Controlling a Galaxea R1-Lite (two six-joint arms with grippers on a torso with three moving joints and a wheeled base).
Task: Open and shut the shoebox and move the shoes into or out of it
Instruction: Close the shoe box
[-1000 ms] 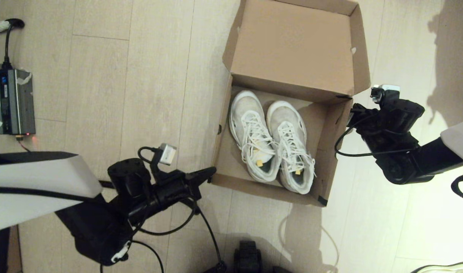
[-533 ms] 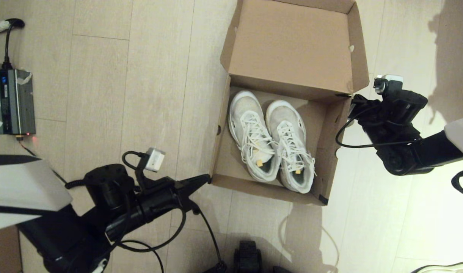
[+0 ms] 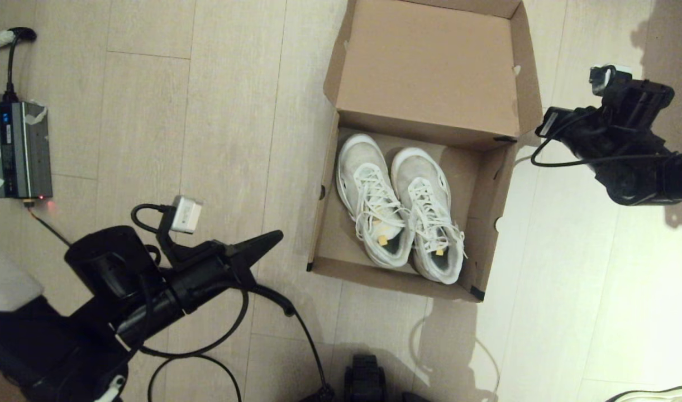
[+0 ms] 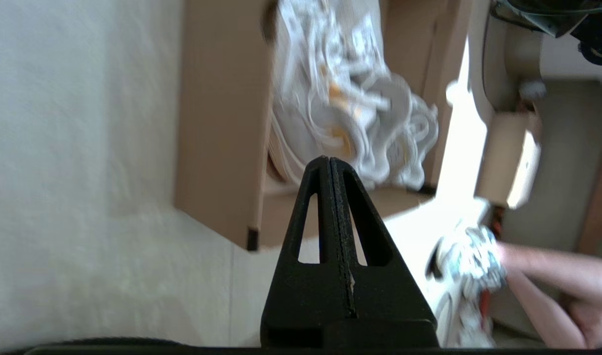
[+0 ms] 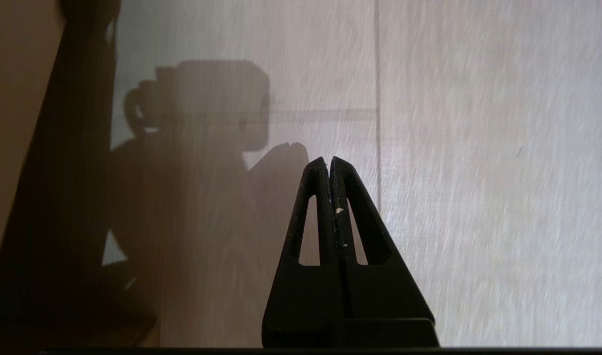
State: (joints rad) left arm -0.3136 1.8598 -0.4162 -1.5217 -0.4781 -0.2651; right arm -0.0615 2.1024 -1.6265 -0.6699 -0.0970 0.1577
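The shoebox sits open on the floor, its lid folded back on the far side. The 2 shoes lie side by side inside it, heels toward the robot and toes toward the lid hinge, so their long axis runs from the box's near wall to its far wall.

The left gripper hangs off the box's left side, near the front left corner and apart from the cardboard, its 2 fingers pressed together on nothing. It points at the box, so the shoes lie ahead of its tip, beyond the left wall.

The right gripper is off the box's right side, level with the lid hinge, also pressed together and empty, and aimed at bare floor beside the lid.

Judging by this, the left gripper looks nearer the shoes. To lift 1, it would need to spread its fingers, rise over the left wall and come down across the shoe's width.
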